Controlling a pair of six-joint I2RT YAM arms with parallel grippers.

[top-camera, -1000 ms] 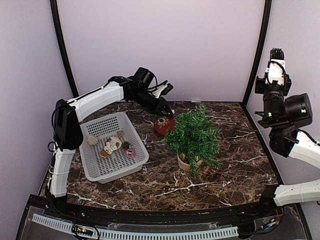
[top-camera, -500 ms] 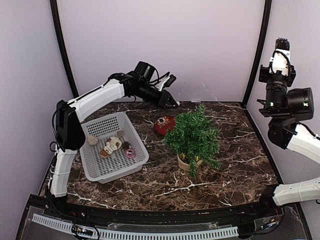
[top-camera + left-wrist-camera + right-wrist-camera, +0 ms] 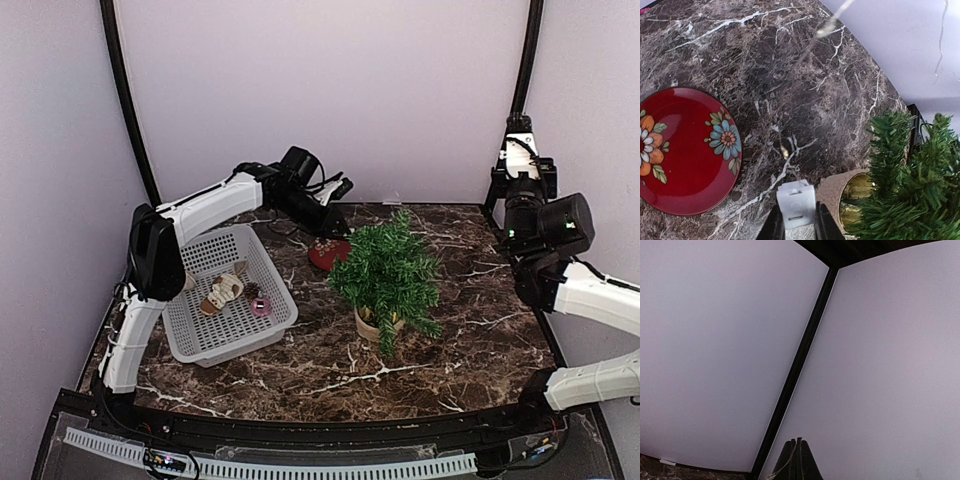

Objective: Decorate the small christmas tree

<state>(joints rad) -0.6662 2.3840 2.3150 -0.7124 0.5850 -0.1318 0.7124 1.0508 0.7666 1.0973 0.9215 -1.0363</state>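
Small christmas tree [image 3: 388, 268]: dark green, upright in a beige pot [image 3: 837, 192], standing right of centre on the marble table [image 3: 470, 340]. Red plate [image 3: 325, 252]: flowered, lying behind and left of the tree. Grey basket [image 3: 215, 330]: at the left, holding a few small ornaments (too small to name). Left gripper [image 3: 335, 222]: above the table between plate and pot, jaws clamped on a small white block [image 3: 796, 202]; a thin wire [image 3: 830, 22] crosses beyond it. Right gripper [image 3: 798, 452]: raised high toward the wall corner, jaws pressed together.
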